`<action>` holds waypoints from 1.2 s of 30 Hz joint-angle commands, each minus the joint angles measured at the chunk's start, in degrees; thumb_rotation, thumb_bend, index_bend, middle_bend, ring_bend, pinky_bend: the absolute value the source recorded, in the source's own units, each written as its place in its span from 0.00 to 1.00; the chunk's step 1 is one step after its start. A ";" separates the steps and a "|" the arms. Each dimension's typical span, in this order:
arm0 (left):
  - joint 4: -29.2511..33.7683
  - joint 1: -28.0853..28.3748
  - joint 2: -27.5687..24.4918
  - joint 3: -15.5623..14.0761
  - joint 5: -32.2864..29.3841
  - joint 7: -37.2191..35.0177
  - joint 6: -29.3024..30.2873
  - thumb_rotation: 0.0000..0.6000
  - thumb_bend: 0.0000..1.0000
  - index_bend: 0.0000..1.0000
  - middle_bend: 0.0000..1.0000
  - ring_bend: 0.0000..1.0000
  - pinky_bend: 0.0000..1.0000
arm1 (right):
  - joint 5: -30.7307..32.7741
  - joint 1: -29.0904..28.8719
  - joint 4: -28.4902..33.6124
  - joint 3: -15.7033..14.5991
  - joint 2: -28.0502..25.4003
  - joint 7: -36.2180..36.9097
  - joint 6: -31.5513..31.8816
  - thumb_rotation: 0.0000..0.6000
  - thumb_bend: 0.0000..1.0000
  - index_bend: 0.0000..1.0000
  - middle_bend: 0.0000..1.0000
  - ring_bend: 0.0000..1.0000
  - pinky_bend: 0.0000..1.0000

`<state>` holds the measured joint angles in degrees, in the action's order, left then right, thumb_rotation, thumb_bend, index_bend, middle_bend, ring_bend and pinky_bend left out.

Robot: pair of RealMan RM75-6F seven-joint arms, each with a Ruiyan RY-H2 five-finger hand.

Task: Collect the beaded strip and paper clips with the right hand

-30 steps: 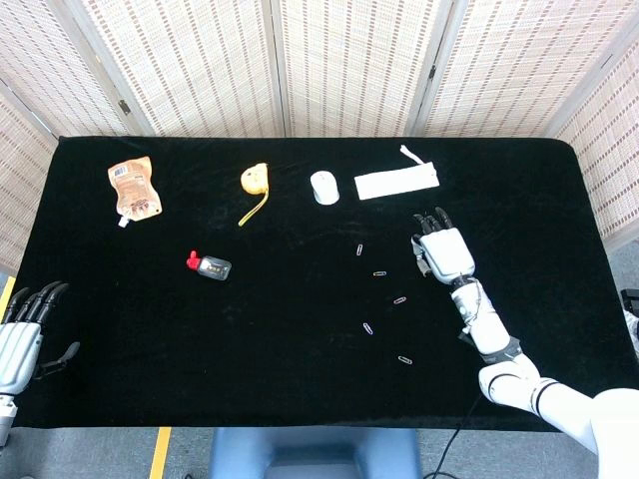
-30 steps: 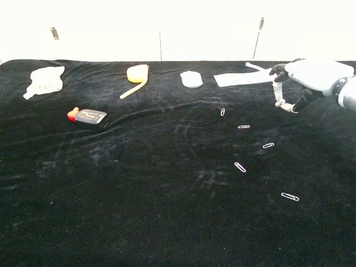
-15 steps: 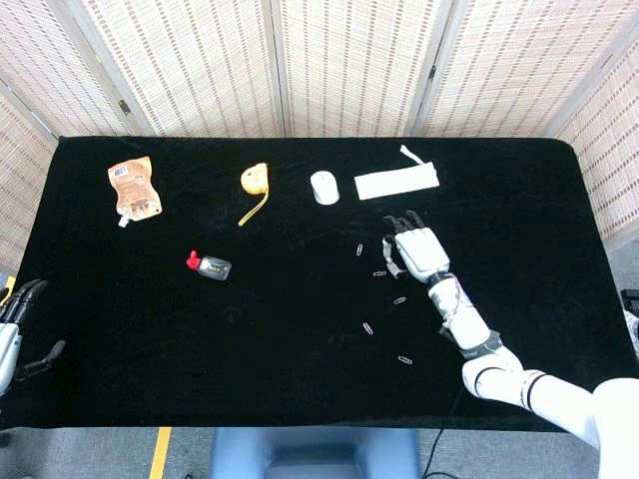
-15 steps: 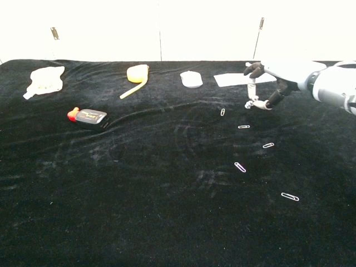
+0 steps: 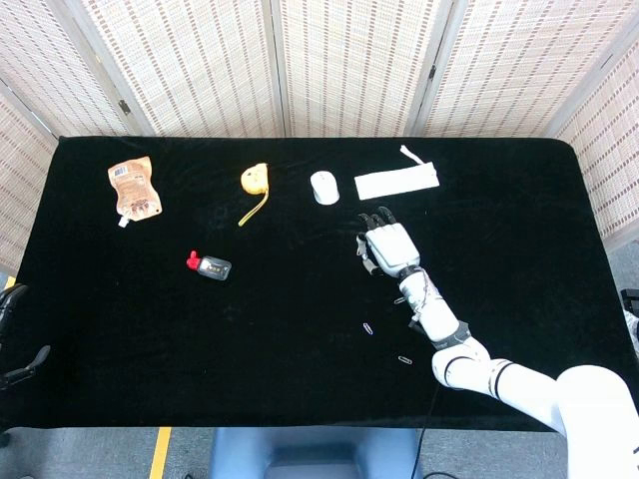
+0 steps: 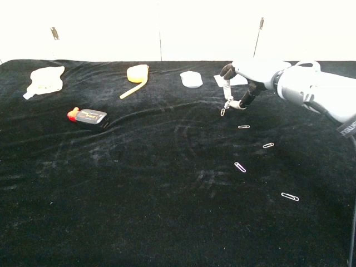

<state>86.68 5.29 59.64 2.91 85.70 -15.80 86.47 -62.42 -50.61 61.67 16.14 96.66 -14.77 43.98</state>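
Several paper clips lie in a loose line on the black table (image 6: 139,222): one (image 6: 222,112) at the far end, then another (image 6: 243,127), and others down to the nearest (image 6: 289,196). In the head view three clips (image 5: 370,327) (image 5: 405,359) show; the forearm and hand cover some of the rest. My right hand (image 6: 250,75) (image 5: 387,244) hovers over the far end of the line, thumb and index fingertips nearly together and holding nothing, one fingertip (image 6: 228,103) pointing down just above the farthest clip. The white strip (image 5: 396,182) lies flat behind the hand. Only a sliver of my left hand (image 5: 12,334) shows at the table's left edge.
A white round object (image 5: 324,187), a yellow tape measure (image 5: 256,180), an orange pouch (image 5: 133,187) and a red-and-black item (image 5: 210,266) lie on the left and middle of the table. Folding screens stand behind it.
My right hand has moved left across the table, from beside the clips to above the farthest one. The left hand has moved up and out, almost leaving the head view.
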 commanded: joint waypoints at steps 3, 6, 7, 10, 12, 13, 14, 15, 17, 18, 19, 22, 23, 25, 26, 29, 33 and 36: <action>-0.34 -0.44 -0.06 -0.04 0.40 -0.77 0.72 1.00 0.36 0.02 0.11 0.15 0.06 | 0.45 -0.64 -1.60 -0.39 1.16 -0.57 -0.20 1.00 0.41 0.81 0.15 0.15 0.00; -0.36 -0.56 -0.08 -0.04 0.47 -0.90 0.84 1.00 0.36 0.02 0.11 0.15 0.06 | 0.62 -0.82 -2.07 -0.63 1.40 -0.56 -0.47 1.00 0.41 0.81 0.15 0.15 0.00; -0.35 -0.58 -0.06 -0.03 0.50 -0.85 0.85 1.00 0.36 0.02 0.11 0.15 0.06 | 0.68 -0.91 -2.28 -0.72 1.50 -0.51 -0.63 1.00 0.41 0.81 0.15 0.15 0.00; -0.24 -0.56 -0.04 -0.07 0.52 -0.57 0.63 1.00 0.36 0.02 0.11 0.15 0.06 | 0.78 -1.10 -2.92 -0.90 1.80 -0.24 -0.94 1.00 0.41 0.81 0.15 0.15 0.00; -0.17 -0.56 -0.02 -0.12 0.48 -0.38 0.44 1.00 0.36 0.02 0.11 0.15 0.06 | 0.65 -1.15 -3.23 -1.01 1.95 0.19 -0.97 1.00 0.41 0.81 0.15 0.15 0.00; -0.14 -0.58 -0.02 -0.13 0.48 -0.36 0.43 1.00 0.36 0.02 0.11 0.15 0.06 | 0.54 -1.12 -3.19 -1.03 1.94 0.49 -0.94 1.00 0.41 0.81 0.15 0.15 0.00; -0.14 -0.61 -0.03 -0.10 0.46 -0.37 0.48 1.00 0.36 0.02 0.11 0.15 0.06 | 0.40 -1.06 -3.02 -1.06 1.83 0.83 -0.89 1.00 0.41 0.81 0.15 0.15 0.00; -0.18 -0.67 -0.01 -0.04 0.43 -0.37 0.59 1.00 0.36 0.02 0.11 0.15 0.06 | 0.13 -0.88 -2.57 -1.13 1.54 1.29 -0.68 1.00 0.41 0.81 0.15 0.15 0.00; -0.21 -0.72 0.02 0.04 0.39 -0.40 0.69 1.00 0.36 0.02 0.11 0.15 0.06 | -0.50 -0.42 -1.55 -1.42 0.86 1.78 -0.04 1.00 0.41 0.81 0.15 0.15 0.00; -0.25 -0.70 0.05 0.09 0.28 -0.31 0.60 1.00 0.36 0.02 0.11 0.15 0.06 | -0.93 0.00 -0.56 -1.67 0.27 2.06 0.48 1.00 0.41 0.81 0.15 0.15 0.00; -0.26 -0.66 0.09 0.13 0.16 -0.15 0.46 1.00 0.36 0.02 0.11 0.15 0.06 | -1.25 0.37 0.36 -1.84 -0.27 2.35 0.90 1.00 0.41 0.81 0.15 0.15 0.00; -0.09 -0.46 0.25 0.25 -0.23 0.51 -0.11 1.00 0.36 0.02 0.11 0.15 0.06 | -2.49 1.92 4.05 -2.55 -2.37 3.33 2.67 1.00 0.41 0.81 0.15 0.14 0.00; -0.05 -0.40 0.31 0.29 -0.31 0.80 -0.24 1.00 0.36 0.02 0.11 0.15 0.06 | -2.82 2.44 5.21 -2.80 -3.04 3.63 3.20 1.00 0.41 0.81 0.15 0.14 0.00; 0.12 -0.28 0.48 0.38 -0.52 1.45 -0.49 1.00 0.36 0.02 0.11 0.15 0.06 | -3.41 3.63 7.82 -3.36 -4.69 4.20 4.26 1.00 0.41 0.81 0.15 0.15 0.00; 0.17 -0.24 0.55 0.41 -0.59 1.77 -0.58 1.00 0.36 0.02 0.11 0.15 0.06 | -3.64 4.14 8.85 -3.60 -5.37 4.39 4.73 1.00 0.41 0.81 0.15 0.15 0.00; 0.37 -0.17 0.71 0.59 -0.95 2.50 -0.75 1.00 0.36 0.02 0.11 0.15 0.06 | -4.19 5.83 12.00 -4.40 -7.52 5.15 6.06 1.00 0.41 0.81 0.16 0.15 0.00; 0.50 -0.01 0.94 0.81 -1.45 3.27 -1.17 1.00 0.36 0.02 0.11 0.15 0.06 | -4.56 7.80 14.50 -5.35 -9.39 7.50 6.75 1.00 0.41 0.81 0.16 0.15 0.00; 0.65 0.20 1.12 0.84 -1.66 4.06 -1.67 1.00 0.36 0.02 0.11 0.15 0.06 | -4.85 8.59 14.29 -5.97 -9.87 9.75 6.09 1.00 0.41 0.81 0.16 0.15 0.00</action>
<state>87.28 5.43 60.70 3.73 84.10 -11.87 84.91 -66.98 -42.61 75.92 10.67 87.22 -5.98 50.28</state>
